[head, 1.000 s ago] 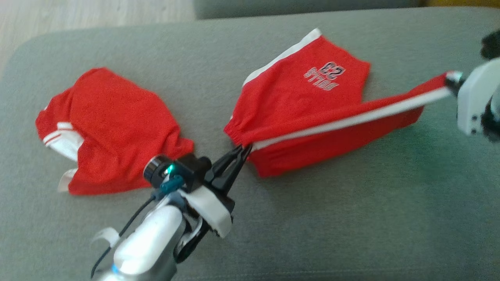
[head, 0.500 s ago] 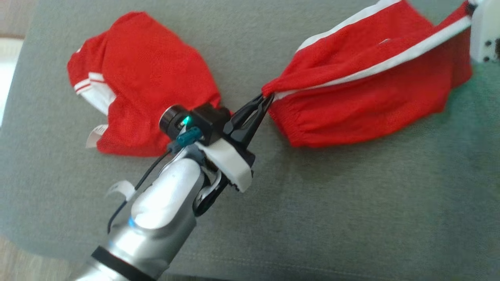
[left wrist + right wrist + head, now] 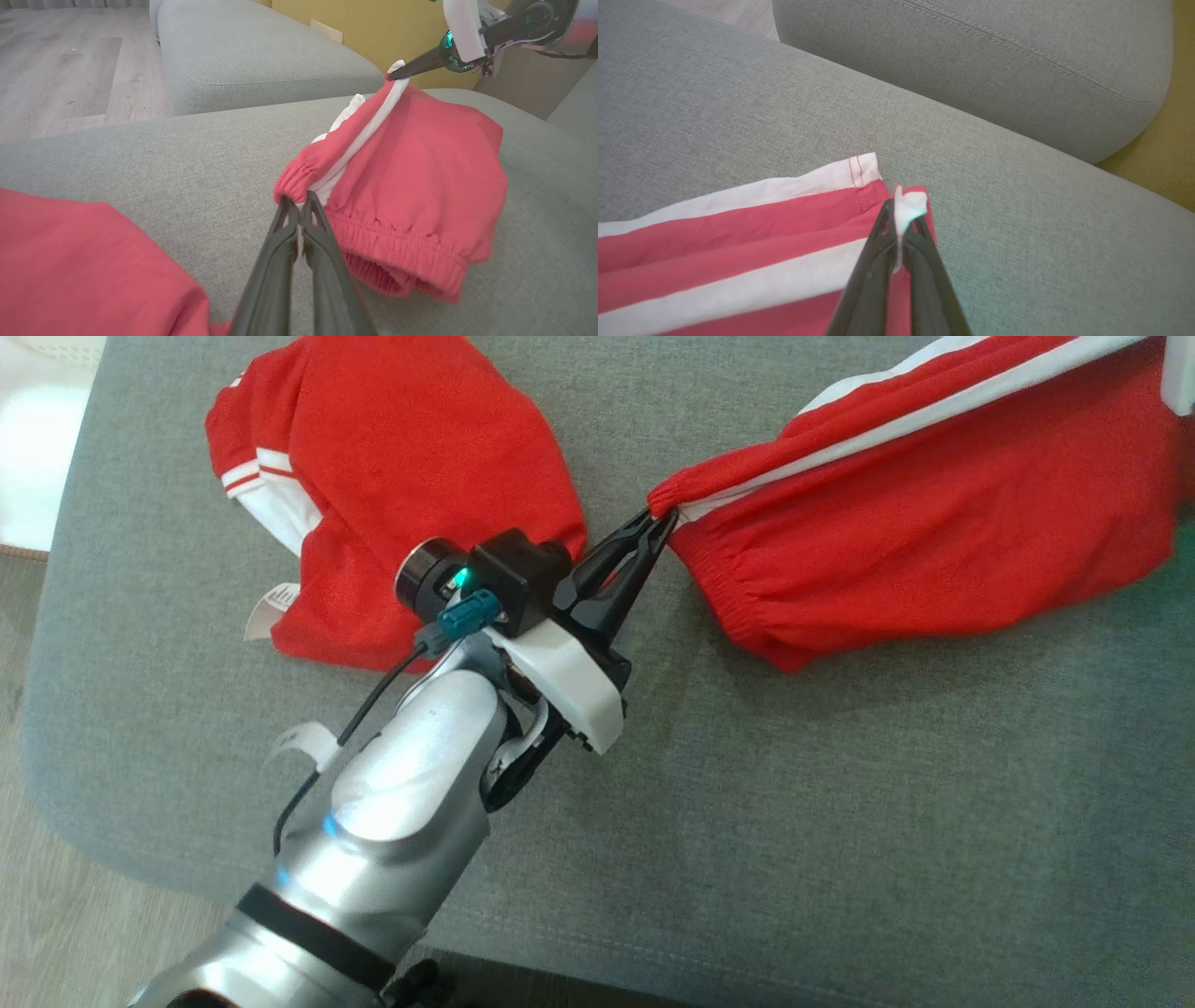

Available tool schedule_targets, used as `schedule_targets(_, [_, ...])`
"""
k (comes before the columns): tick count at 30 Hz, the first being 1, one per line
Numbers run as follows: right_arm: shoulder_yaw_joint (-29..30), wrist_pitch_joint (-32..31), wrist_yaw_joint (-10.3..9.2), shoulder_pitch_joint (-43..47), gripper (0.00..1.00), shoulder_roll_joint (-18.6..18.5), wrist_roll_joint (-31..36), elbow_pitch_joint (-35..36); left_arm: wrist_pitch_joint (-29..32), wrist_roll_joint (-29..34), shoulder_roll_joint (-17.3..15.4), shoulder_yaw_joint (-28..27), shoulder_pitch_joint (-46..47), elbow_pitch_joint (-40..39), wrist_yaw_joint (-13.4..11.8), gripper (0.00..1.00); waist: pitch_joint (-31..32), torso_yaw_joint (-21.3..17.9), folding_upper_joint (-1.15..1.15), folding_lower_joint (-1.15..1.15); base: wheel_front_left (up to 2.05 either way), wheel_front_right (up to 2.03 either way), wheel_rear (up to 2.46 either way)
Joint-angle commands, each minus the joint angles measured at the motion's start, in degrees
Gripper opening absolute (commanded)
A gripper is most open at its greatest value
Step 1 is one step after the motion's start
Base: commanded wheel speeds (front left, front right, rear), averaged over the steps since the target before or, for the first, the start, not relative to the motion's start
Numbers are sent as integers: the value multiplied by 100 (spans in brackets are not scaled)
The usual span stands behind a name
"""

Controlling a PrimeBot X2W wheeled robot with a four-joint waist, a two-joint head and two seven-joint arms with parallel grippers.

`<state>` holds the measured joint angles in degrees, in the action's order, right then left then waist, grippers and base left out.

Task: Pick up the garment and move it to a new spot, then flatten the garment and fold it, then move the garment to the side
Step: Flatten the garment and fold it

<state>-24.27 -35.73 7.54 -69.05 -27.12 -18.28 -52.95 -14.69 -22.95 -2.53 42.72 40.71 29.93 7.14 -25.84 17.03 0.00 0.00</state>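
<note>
The garment, red shorts with a white side stripe, is stretched taut between my two grippers above the grey cushion, its lower part sagging onto the fabric. My left gripper is shut on the elastic waistband corner, seen close in the left wrist view with the garment beyond it. My right gripper is shut on the white-edged hem corner of the garment. The left wrist view also shows the right gripper at the far end of the stripe.
A second red garment with white trim lies crumpled on the cushion to the left, behind my left wrist. The cushion's left edge drops to wooden floor. Another grey cushion lies beyond the held hem.
The head view has shifted, so both garments sit higher in it. The held shorts' print is now hidden behind the taut striped edge. Both grips are unchanged.
</note>
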Motion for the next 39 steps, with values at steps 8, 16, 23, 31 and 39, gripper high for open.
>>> schedule_targets(8, [-68,553,-5,-460,100,228,216,-312,-30,-38,-43,-111,302,-19,33,33,-110,10,0,0,0,0,0])
schedule_targets(16, [36,1309,-5,-482,100,406,296,-774,-30,-34,-36,-279,284,115,20,100,55,-149,0,0,0,0,0])
schedule_targets(23, [364,2608,-5,-37,100,701,-165,-738,-30,90,-56,-729,-39,51,-141,100,569,-418,0,0,0,0,0])
schedule_targets(31, [430,4226,-5,1194,100,1255,-885,-4,-30,232,-251,-1712,-872,-760,-446,100,1358,-891,0,0,0,0,0])
schedule_targets(39, [660,4996,-5,2459,100,1710,-877,732,-30,404,-325,-2377,-1839,-1479,-576,100,1960,-1376,0,0,0,0,0])
